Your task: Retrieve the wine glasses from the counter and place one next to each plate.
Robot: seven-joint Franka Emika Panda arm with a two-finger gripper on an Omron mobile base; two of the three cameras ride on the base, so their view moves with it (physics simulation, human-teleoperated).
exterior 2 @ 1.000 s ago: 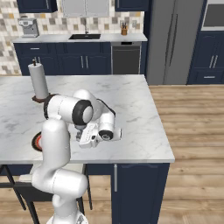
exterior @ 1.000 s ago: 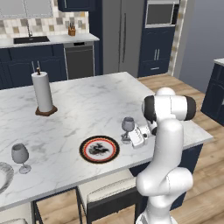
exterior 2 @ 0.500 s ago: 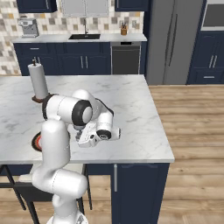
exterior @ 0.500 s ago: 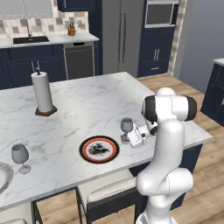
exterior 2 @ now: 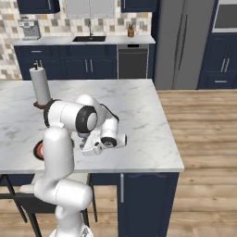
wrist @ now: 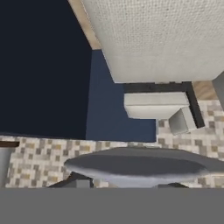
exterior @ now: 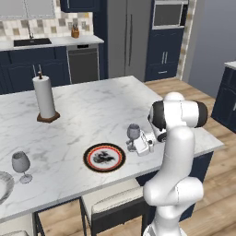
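Marble counter (exterior: 92,110), white with grey veins, fills the middle of the left base view. Red-rimmed plate (exterior: 104,157) with dark patterned centre lies near its lower edge, centre frame. First wine glass (exterior: 133,134) stands upright just right of that plate, held at the gripper (exterior: 140,146); the fingers appear to pinch its stem, though the contact is too small to confirm. Second wine glass (exterior: 21,165) stands at lower left, beside the grey-rimmed white plate (exterior: 3,186) at the frame edge. Paper-towel roll (exterior: 44,97) stands upper left. No readable writing or labels anywhere.
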